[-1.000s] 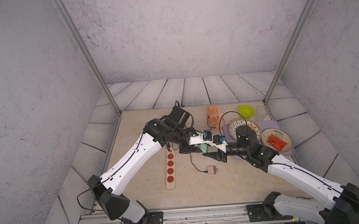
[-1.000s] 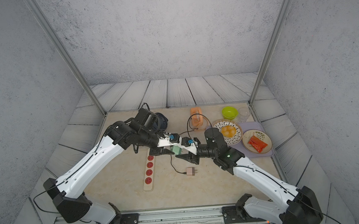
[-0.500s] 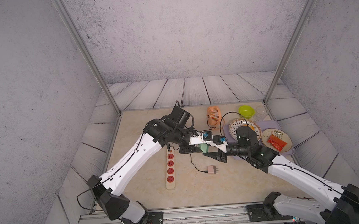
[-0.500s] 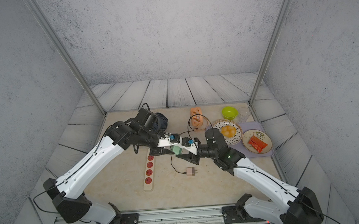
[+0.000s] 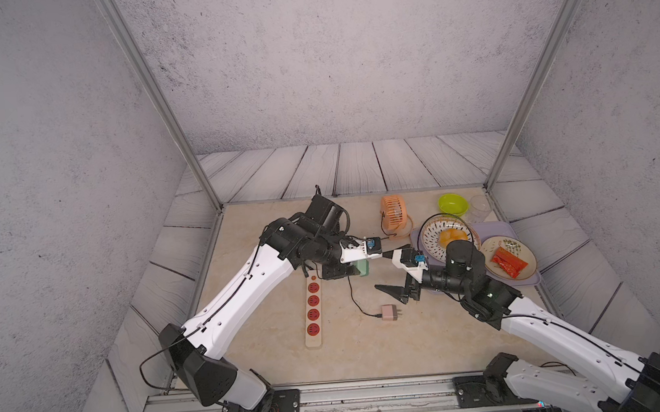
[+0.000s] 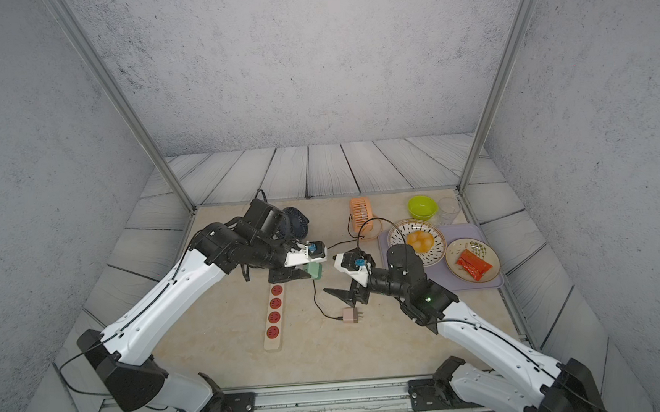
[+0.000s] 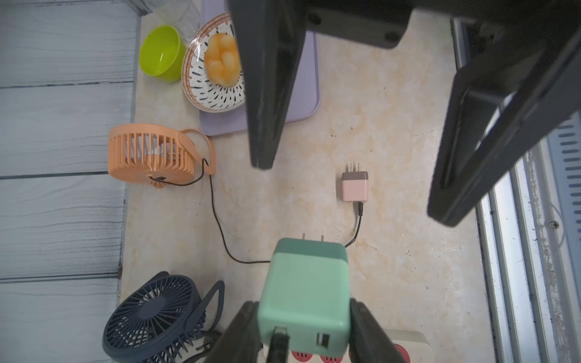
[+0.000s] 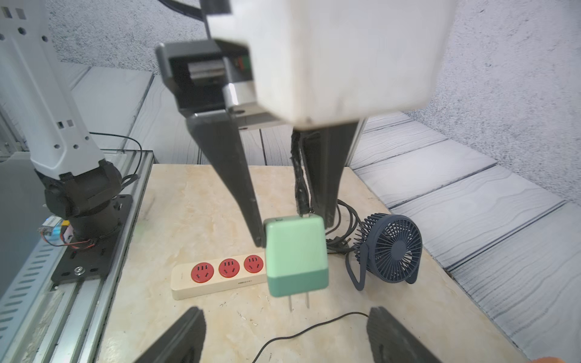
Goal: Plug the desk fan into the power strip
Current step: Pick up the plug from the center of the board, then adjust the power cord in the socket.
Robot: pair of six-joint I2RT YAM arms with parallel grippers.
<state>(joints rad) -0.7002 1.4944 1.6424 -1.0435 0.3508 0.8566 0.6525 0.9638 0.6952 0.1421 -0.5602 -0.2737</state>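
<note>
I see left gripper (image 7: 301,303) clamped on green adapter (image 8: 295,254), frame centre, over power strip (image 5: 314,315) end; right gripper (image 5: 380,271) spread wide, empty.

Cream power strip (image 5: 314,340), red sockets (image 5: 313,314); mint-green adapter (image 7: 306,283); orange fan (image 5: 393,212).

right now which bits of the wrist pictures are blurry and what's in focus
Right wrist view: the white casing of the left gripper is blurred near the lens; the green charger and the power strip are crisp. Left wrist view: the fingers of the right gripper are dark and soft, the pink charger and orange fan sharp. Both top views: even light, faint shadows.
</note>
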